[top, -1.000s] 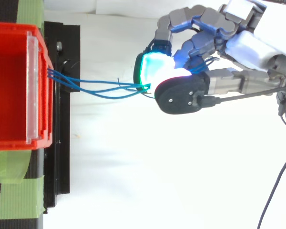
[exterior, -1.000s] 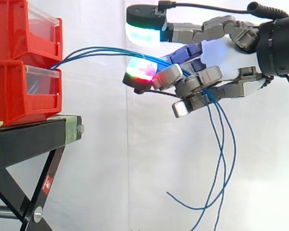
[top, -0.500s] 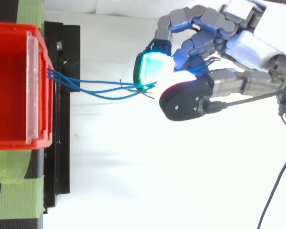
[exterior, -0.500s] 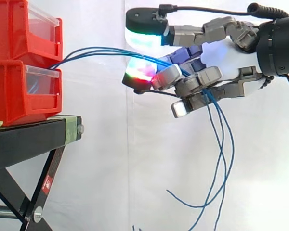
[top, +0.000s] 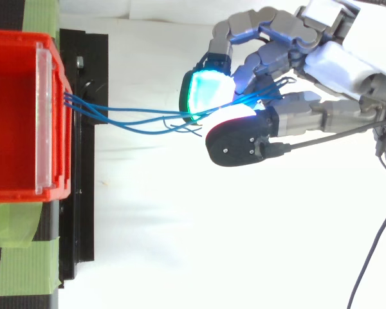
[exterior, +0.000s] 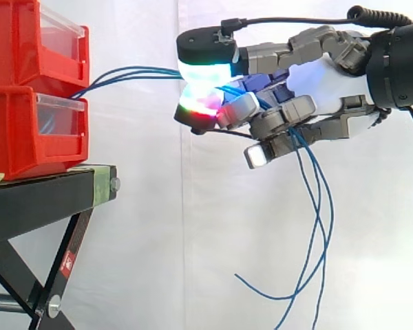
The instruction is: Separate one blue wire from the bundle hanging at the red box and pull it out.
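Several thin blue wires (exterior: 134,71) come out between the two stacked red bins (exterior: 20,137) and run level to the right into my hand (exterior: 323,75). The thumb's glowing pad (exterior: 205,67) sits down on a finger's red-green pad (exterior: 199,104), with the wires passing between them. Other fingers are curled round the same strands. Behind the palm the wires' loose ends (exterior: 318,220) hang down in long loops. From above, the wires (top: 128,120) fan from the bin's front (top: 50,122) to the pads of the hand (top: 334,64).
The bins stand on a black stand (exterior: 41,199) with slanted legs at the left. Green tape (top: 19,264) holds the bin (top: 13,193) to the stand. A white curtain is behind everything, with open air between stand and hand.
The thumb has come down from above the wires onto the finger pad, closing the gap over the strands. The arm and the bins have stayed put.
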{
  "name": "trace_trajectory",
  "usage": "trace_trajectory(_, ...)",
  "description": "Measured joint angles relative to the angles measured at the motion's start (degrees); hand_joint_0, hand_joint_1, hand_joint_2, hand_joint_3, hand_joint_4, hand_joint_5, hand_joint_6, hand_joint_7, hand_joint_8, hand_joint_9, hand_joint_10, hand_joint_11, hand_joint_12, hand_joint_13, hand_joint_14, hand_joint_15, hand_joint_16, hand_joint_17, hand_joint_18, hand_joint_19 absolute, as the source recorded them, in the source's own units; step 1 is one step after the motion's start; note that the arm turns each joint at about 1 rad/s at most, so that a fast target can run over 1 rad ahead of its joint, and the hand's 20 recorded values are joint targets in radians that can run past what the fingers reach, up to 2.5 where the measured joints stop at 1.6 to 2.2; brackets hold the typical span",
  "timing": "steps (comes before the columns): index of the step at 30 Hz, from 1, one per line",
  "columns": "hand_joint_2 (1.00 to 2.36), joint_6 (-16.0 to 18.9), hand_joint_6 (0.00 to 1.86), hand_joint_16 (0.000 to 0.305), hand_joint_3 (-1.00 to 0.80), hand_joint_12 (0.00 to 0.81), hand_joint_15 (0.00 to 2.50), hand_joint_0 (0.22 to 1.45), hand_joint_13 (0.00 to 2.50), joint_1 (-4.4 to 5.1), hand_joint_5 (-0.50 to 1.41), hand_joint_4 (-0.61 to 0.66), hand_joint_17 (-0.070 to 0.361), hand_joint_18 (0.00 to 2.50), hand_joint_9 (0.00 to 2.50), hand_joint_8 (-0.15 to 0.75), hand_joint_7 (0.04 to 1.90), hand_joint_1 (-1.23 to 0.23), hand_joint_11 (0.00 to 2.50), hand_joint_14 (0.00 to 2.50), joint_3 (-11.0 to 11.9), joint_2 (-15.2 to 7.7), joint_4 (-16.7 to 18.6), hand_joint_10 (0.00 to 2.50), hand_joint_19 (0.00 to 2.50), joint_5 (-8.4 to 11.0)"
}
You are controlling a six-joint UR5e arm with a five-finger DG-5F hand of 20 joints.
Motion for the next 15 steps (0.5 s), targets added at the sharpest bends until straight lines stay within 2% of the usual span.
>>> trace_trajectory(9,1.01,-0.02,0.86,0.053,-0.43,0.363,1.24,0.55,0.91,0.0,-0.26,0.24,0.119,0.76,0.72,0.339,1.16,-0.69,1.85,2.06,0.0,0.0,0.03,0.56,1.23,0.0)
trace_trajectory(15,1.0,-0.02,0.85,0.057,-0.5,0.39,1.2,0.5,0.9,0.01,-0.26,0.27,0.129,0.77,0.7,0.354,1.17,-0.74,1.85,2.1,0.0,0.0,0.23,0.55,1.22,0.0)
